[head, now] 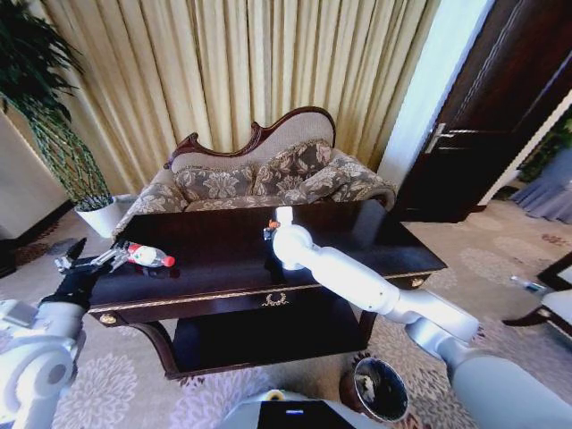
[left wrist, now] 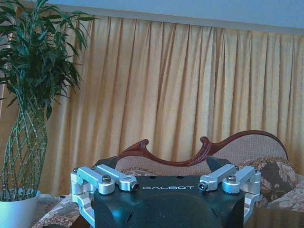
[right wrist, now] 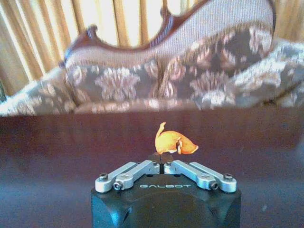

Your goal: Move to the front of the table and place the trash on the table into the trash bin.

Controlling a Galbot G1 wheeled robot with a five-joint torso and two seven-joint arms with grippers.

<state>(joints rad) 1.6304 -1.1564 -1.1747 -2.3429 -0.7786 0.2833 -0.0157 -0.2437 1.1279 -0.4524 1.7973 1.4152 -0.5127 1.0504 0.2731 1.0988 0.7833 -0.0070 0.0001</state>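
Your right gripper (right wrist: 163, 157) sits nearest the lens, its jaws pinched shut on the orange scrap (right wrist: 173, 141), held just above the table (head: 357, 234) near its far middle, with the sofa (head: 259, 179) beyond. Your left gripper (head: 89, 261) hangs off the table's left end, close to the bottle (head: 150, 256) lying on the top there; its jaws are wide open. The bin (head: 380, 390) stands on the carpet below the right arm.

"GALBOT" on left claw (left wrist: 167, 186) body, also right claw (right wrist: 162, 164) body; bottle (head: 149, 256) label prob. unreadable.
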